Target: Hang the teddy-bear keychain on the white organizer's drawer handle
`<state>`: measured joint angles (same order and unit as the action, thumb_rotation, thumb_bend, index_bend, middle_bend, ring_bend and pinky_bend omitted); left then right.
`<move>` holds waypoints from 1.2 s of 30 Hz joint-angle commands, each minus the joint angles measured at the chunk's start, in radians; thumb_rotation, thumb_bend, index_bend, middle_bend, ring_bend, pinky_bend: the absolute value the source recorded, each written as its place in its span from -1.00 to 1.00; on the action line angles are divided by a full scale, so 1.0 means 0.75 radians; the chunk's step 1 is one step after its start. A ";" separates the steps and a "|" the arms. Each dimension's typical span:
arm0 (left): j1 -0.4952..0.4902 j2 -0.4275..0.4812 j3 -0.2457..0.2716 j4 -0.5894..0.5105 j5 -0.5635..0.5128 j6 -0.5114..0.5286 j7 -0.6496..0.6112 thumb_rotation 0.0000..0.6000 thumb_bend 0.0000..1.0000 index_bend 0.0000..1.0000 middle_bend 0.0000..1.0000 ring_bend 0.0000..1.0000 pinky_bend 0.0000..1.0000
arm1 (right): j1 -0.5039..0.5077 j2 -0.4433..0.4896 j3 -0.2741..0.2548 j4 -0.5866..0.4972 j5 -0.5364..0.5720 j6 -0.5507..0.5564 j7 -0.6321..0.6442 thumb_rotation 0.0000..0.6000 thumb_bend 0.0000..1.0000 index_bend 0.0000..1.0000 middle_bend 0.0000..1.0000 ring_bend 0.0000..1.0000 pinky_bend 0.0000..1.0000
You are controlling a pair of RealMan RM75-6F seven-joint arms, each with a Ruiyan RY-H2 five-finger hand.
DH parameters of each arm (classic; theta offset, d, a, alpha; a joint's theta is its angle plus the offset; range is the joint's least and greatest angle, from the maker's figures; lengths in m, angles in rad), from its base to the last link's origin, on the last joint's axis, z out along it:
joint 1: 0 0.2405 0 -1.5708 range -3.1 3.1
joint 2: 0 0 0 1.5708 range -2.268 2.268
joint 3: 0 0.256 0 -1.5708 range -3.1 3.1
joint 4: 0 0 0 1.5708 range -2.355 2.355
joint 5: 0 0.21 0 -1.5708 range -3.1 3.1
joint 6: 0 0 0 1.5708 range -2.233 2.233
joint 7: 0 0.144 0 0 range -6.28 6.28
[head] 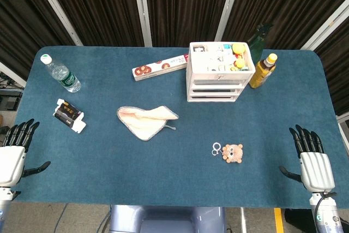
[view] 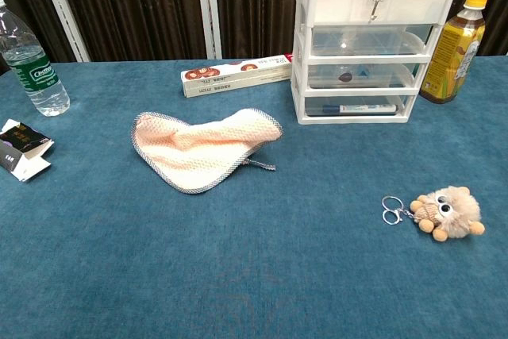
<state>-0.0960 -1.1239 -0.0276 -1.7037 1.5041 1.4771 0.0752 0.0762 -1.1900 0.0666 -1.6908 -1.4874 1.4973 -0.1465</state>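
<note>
The right hand (head: 316, 168) rests empty, fingers extended, at the counter (head: 180, 189) edge. The teddy-bear keychain (head: 231, 153) lies well to its left, slightly forward, rings toward the left hand (head: 12, 162), also empty. Pinch the rings, not the plush; the drawer handle (view: 375, 7) sits farther forward.

We've got the teddy-bear keychain (view: 446, 213) lying on the table (head: 180, 178), well in front of the organizer (view: 361, 53), its ring (view: 390, 210) to the left. A bottle (view: 452, 37) stands just right of the organizer, a long box (view: 234, 75) to its left. The cloth (view: 202, 148) lies mid-table; a water bottle (view: 30, 61) and small packet (view: 22, 148) sit far left.
</note>
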 commanded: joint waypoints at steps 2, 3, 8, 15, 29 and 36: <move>0.000 0.000 0.000 0.000 -0.001 0.000 0.000 1.00 -0.90 -1.00 -1.00 -1.00 -1.00 | 0.003 0.001 0.004 -0.002 0.002 -0.002 0.001 1.00 -0.81 -1.00 -1.00 -1.00 -1.00; 0.000 0.001 0.000 0.000 -0.002 -0.001 0.000 1.00 -0.90 -1.00 -1.00 -1.00 -1.00 | 0.002 0.000 0.003 -0.002 0.001 -0.003 0.001 1.00 -0.81 -1.00 -1.00 -1.00 -1.00; 0.003 0.001 -0.002 0.001 -0.003 0.003 -0.002 1.00 -0.90 -1.00 -1.00 -1.00 -1.00 | 0.004 0.001 0.001 -0.006 -0.002 -0.008 0.004 1.00 -0.81 -1.00 -1.00 -1.00 -1.00; 0.003 0.003 -0.003 0.003 -0.006 0.002 -0.009 1.00 -0.90 -1.00 -1.00 -1.00 -1.00 | 0.011 0.003 -0.002 -0.025 -0.012 -0.018 -0.007 1.00 -0.81 -1.00 -1.00 -1.00 -1.00; 0.014 0.008 -0.004 0.003 0.002 0.023 -0.023 1.00 -0.90 -1.00 -1.00 -1.00 -1.00 | 0.136 -0.007 0.096 -0.210 0.011 -0.109 -0.184 1.00 -0.81 -0.56 0.75 0.65 0.50; 0.007 0.007 -0.006 0.011 0.010 0.018 -0.031 1.00 -0.90 -1.00 -1.00 -1.00 -1.00 | 0.266 -0.091 0.148 -0.358 0.208 -0.279 -0.451 1.00 -0.81 -0.27 1.00 1.00 0.77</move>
<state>-0.0902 -1.1192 -0.0324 -1.6959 1.5115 1.4911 0.0523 0.2323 -1.2241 0.1584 -1.9134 -1.3978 1.3408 -0.4132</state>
